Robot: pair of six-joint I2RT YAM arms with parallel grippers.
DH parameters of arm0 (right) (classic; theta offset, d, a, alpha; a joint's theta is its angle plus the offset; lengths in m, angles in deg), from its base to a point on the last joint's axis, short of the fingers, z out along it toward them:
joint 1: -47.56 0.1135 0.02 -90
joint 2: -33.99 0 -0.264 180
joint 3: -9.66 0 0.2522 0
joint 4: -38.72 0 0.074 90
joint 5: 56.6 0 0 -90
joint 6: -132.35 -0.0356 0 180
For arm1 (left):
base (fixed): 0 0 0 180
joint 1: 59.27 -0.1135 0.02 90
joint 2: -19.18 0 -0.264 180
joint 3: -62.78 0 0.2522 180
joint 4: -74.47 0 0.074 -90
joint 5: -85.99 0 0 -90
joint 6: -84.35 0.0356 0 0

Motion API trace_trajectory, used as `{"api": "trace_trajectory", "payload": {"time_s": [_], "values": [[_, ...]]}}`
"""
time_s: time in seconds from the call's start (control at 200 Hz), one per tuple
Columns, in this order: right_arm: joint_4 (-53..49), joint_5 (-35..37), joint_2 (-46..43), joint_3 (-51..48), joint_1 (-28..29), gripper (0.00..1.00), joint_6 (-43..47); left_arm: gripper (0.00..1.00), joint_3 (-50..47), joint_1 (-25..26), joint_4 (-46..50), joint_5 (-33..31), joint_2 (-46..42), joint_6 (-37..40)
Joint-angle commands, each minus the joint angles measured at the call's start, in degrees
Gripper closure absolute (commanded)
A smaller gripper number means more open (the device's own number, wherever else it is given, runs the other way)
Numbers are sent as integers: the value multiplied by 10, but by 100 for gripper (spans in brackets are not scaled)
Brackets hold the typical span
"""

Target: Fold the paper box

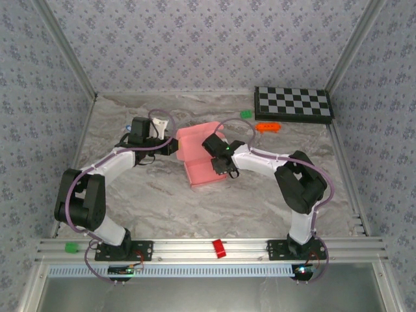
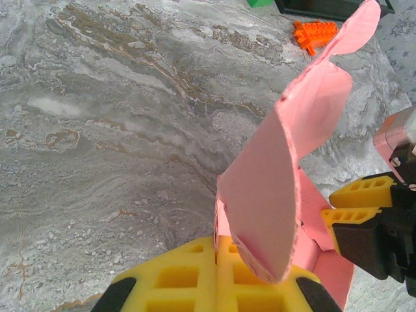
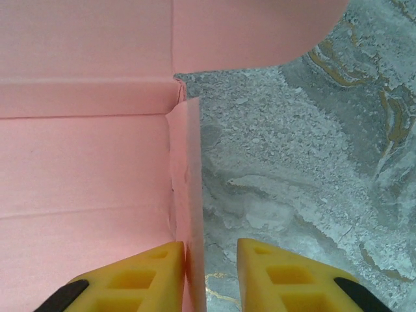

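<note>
- The paper box point(image 1: 198, 172) sits near the middle of the table point(image 1: 162, 208), between the two arms. It is half formed: a floor, partly raised walls, and a lid panel standing up at the far side.
- Your left gripper point(image 2: 217, 263) is clamped tight on one pink flap point(image 2: 266, 188). The flap rises from between the yellow pads and curls over at the top.
- Your right gripper point(image 3: 211, 276) straddles a thin side wall point(image 3: 193, 195). Its fingers point(image 3: 279, 279) are partway apart. The wall touches the finger on the box's inside, and a gap shows beside the outer finger, so nothing is gripped yet.
- To do this step well, you should probably bring those fingers together squarely on the wall, low near its crease, before you move it.
- Hold firm with the left gripper so the box does not slide while the right side works.
- Fold along the scored crease, not across it. The card looks thin and would likely buckle if pulled sideways.
- The box is plain pink card with a matte surface. Fold lines run across its floor, and the flap has a rounded tab at its edge. The corner of the side wall looks slightly crumpled.
</note>
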Motion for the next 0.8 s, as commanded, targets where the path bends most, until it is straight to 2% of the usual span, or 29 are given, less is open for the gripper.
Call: {"api": "trace_trajectory", "payload": {"time_s": [0.0,0.51,0.795], "values": [[-17,-9,-15,-11,3,75,-8,100,13,-3,-3,4,-3,-1],[-18,-14,0,-21,9,80,-9,100,9,-3,-4,3,-3,-2],[-52,15,18,-8,22,82,-8,100,9,-2,-4,3,0,-3]]}}
